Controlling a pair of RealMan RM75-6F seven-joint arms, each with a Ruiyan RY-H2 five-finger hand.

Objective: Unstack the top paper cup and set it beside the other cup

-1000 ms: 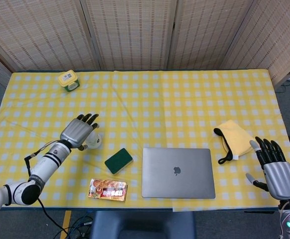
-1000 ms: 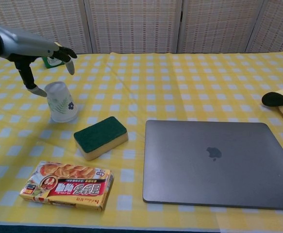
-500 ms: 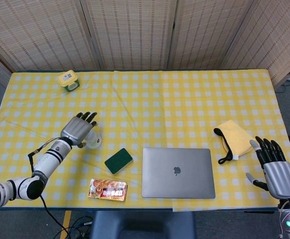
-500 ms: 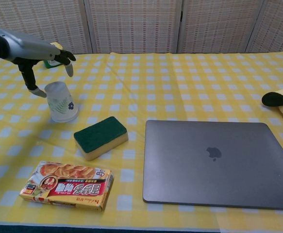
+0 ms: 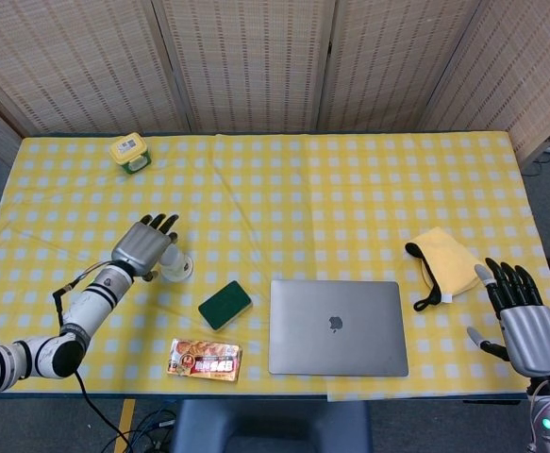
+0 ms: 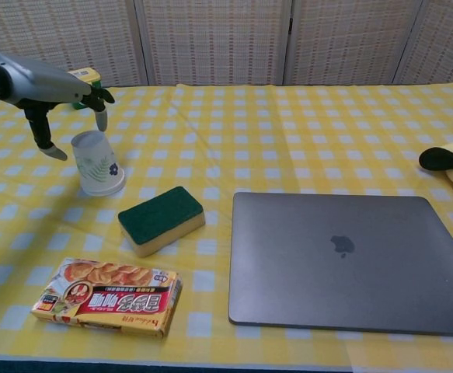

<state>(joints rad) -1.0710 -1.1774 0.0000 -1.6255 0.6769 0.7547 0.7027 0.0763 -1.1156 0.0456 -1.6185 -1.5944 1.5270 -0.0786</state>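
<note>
The cups [image 6: 98,163] stand upside down as one stack on the left part of the surface [image 5: 350,208], wide rim down and long axis upright; from these views I cannot make out the seam between the top cup and the one under it. The left hand [image 5: 142,247] hovers just above and to the far-left of the stack, palm down, its fingers [image 6: 100,116] spread and gripping nothing. In the chest view the thumb hangs on the stack's left side and the other fingers reach over its far-right side, so the stack lies below and slightly near-right of the palm, straddled but apparently not touched. A grasp would likely call for the hand to drop and close around the upper wall, then lift straight up along the axis.

The right hand [image 5: 525,316] is well apart at the near-right edge, open and idle, so the left is clearly the nearer.

Near-right of the stack lies a green sponge [image 6: 162,220], leaving bare cloth just right of the cups. A snack box [image 6: 108,296] sits nearer, a laptop [image 6: 350,263] to the right.
</note>
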